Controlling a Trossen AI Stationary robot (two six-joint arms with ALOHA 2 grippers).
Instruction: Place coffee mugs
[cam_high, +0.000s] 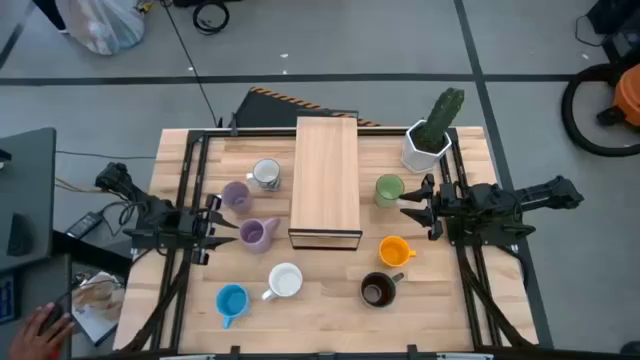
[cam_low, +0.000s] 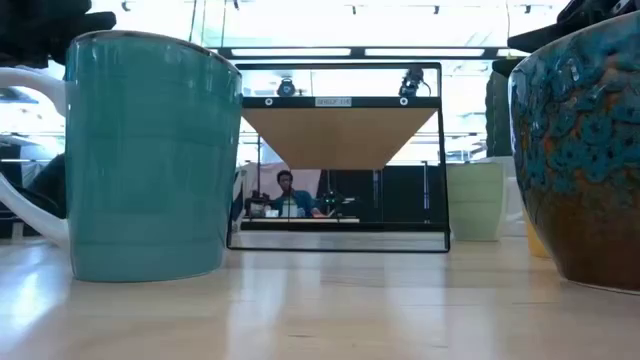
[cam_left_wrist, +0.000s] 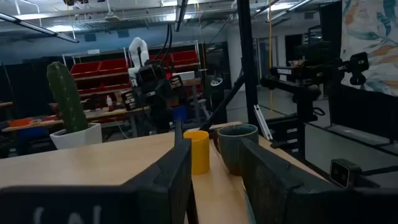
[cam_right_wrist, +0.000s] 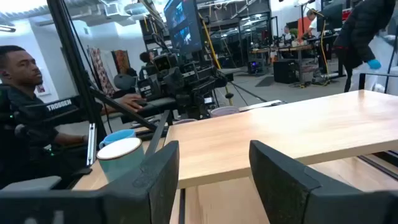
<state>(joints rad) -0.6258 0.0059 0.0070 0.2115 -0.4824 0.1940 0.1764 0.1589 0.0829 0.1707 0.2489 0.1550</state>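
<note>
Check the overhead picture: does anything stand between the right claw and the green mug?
Nothing visible does. The right claw sits open just right of the green mug, with only bare table between them; the cactus pot stands farther back.

Lilac mug (cam_high: 235, 194), green mug (cam_high: 389, 189), orange mug (cam_high: 394, 251), blue mug (cam_high: 231, 300)

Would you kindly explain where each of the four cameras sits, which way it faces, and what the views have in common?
High view: overhead, looking straight down on the wooden table, both dark arms showing.
Low view: at tabletop height, looking level across; both dark grippers partly show; the blue ceramic mug looms close.
Left wrist view: on the left arm, looking past its open left gripper at the orange ceramic mug.
Right wrist view: on the right arm, looking past its open right gripper over the long pale wooden box.
Shared: high and left wrist views both show the green cactus.
</note>
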